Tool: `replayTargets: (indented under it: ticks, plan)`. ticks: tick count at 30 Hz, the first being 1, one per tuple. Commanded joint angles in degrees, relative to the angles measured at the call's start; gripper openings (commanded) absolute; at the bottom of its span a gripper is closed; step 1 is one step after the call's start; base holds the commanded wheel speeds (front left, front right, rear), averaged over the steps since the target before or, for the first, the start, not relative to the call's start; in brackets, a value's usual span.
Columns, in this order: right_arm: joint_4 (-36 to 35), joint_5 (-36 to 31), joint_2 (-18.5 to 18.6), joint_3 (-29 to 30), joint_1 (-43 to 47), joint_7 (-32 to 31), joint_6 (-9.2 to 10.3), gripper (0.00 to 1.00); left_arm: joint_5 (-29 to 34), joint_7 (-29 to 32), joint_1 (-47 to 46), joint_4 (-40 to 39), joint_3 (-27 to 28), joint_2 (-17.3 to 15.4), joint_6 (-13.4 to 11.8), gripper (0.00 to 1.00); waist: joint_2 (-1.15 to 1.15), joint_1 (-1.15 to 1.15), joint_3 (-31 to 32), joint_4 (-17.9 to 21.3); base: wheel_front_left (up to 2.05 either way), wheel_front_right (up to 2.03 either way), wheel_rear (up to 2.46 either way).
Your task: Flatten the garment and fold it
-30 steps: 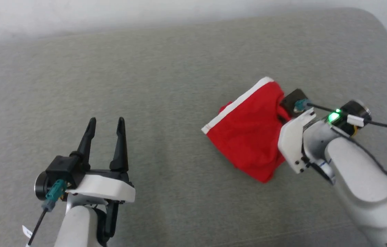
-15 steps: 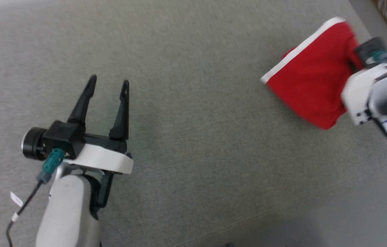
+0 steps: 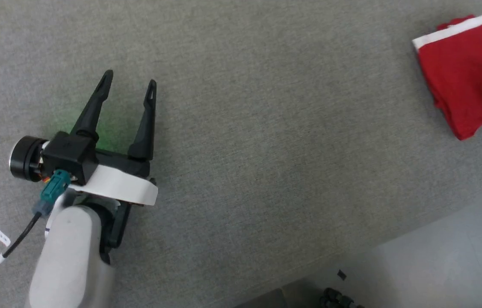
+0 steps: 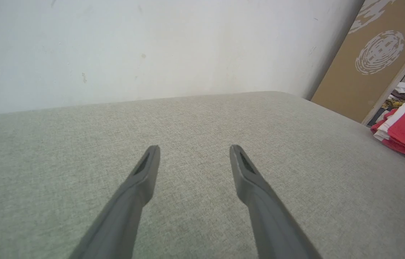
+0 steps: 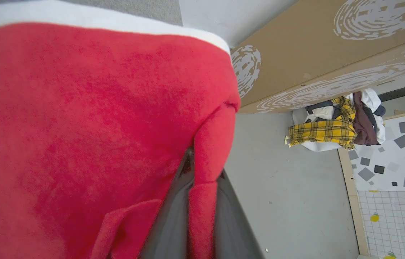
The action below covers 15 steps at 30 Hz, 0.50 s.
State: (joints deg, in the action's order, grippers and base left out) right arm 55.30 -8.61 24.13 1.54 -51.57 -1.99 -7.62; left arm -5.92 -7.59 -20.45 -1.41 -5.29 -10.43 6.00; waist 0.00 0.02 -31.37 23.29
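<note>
The left gripper (image 3: 129, 79) hovers over the grey fabric surface (image 3: 266, 128), its two fingers spread wide with nothing between them. Well off to its right are the red shorts (image 3: 467, 72) with the white stripe, folded in layers. The right gripper (image 5: 204, 180) is pinched nearly together on a fold of the shorts, and the cloth spreads ahead of its fingers and to their left. Past its fingertips a pile of clothes (image 5: 331, 129) lies on the floor (image 5: 288, 201).

Head view downward, wrist views low; garment (image 3: 467, 72) common to all.
</note>
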Motion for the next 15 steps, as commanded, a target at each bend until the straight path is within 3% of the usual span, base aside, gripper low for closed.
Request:
replayTargets:
  ticks: [1,2,9,15]
  plan:
    - [0.74,-0.79,-0.46,1.42,-0.87,0.42,0.13,0.68,0.26,-0.11,-0.56,-0.28,-0.08,-0.27,0.05,1.0,0.0,-0.02,-0.8,-0.96,0.0,0.0,0.0]
    - [1.08,-1.05,-0.61,2.84,-0.98,0.89,0.13,1.0,0.15,-0.25,-0.51,-0.13,-0.12,-0.2,-0.02,1.0,0.0,-0.02,-0.53,-1.28,0.0,0.0,0.0]
    - [1.71,-1.97,0.42,11.13,1.0,4.01,0.13,1.0,-1.76,-3.55,0.45,3.55,-0.87,2.34,-0.6,1.0,0.0,-0.02,5.29,-5.35,0.0,0.0,0.0]
    - [-1.67,0.45,0.31,14.01,4.92,7.98,0.13,1.0,-4.51,-6.14,2.72,8.26,-0.72,4.55,-1.11,1.0,0.0,-0.02,13.03,-9.61,0.0,0.0,0.0]
